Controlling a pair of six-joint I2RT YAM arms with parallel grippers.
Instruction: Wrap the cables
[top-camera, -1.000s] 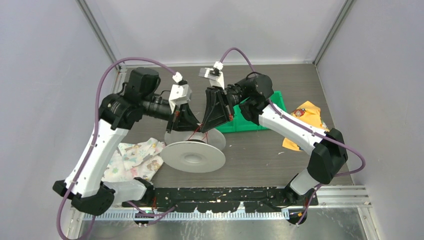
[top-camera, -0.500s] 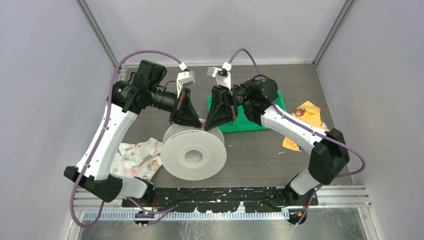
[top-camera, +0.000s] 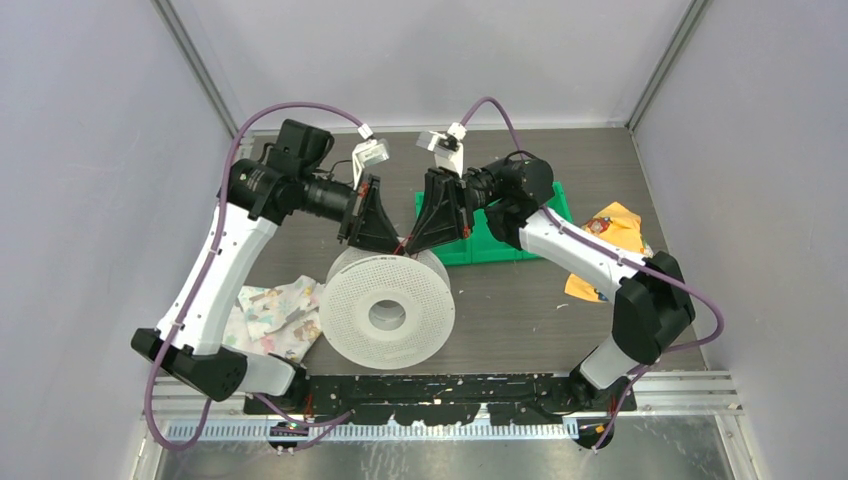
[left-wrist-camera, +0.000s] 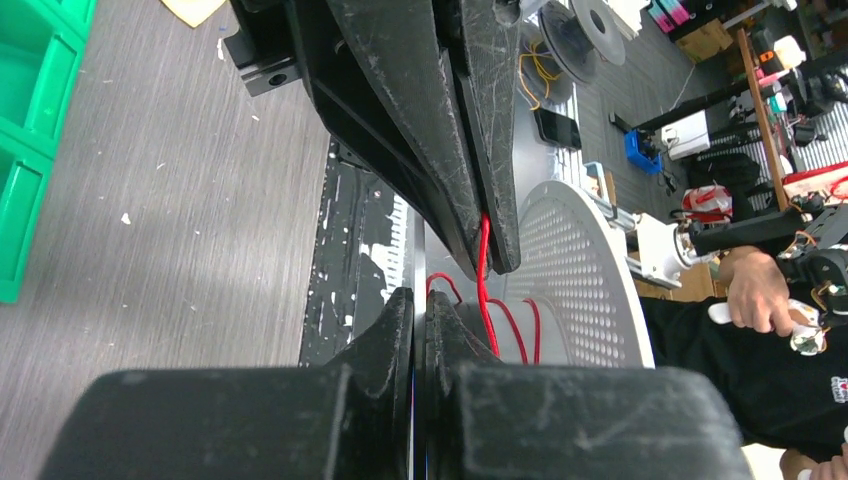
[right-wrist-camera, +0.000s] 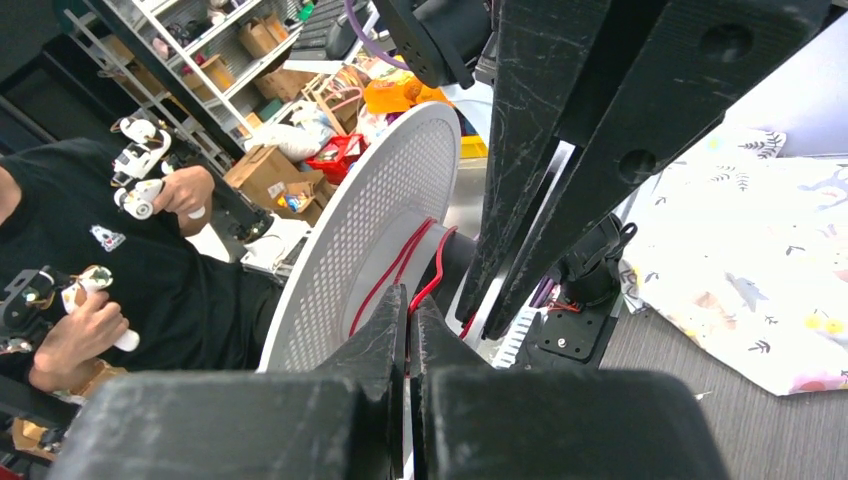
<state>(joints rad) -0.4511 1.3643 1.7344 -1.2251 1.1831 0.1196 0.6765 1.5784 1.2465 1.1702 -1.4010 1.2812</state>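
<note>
A thin red cable (top-camera: 403, 246) runs between my two grippers and down onto the hub of a white perforated spool (top-camera: 388, 310), which hangs tilted above the table's middle. My left gripper (top-camera: 398, 247) and right gripper (top-camera: 410, 244) meet tip to tip just above the spool's far rim. In the left wrist view my left gripper (left-wrist-camera: 420, 300) is shut, with the cable (left-wrist-camera: 484, 240) looping beside it over the spool (left-wrist-camera: 585, 260). In the right wrist view my right gripper (right-wrist-camera: 408, 296) is shut on the cable (right-wrist-camera: 440, 262), with turns on the spool (right-wrist-camera: 350, 230).
A green bin (top-camera: 505, 238) stands behind the right gripper. A patterned cloth (top-camera: 268, 316) lies left of the spool. A yellow-orange bag (top-camera: 612, 232) lies at the right. A black strip (top-camera: 440, 388) runs along the near edge.
The hanging spool has turned its flat face toward the camera. The left arm has turned its gripper. Both grippers have stayed shut together above it.
</note>
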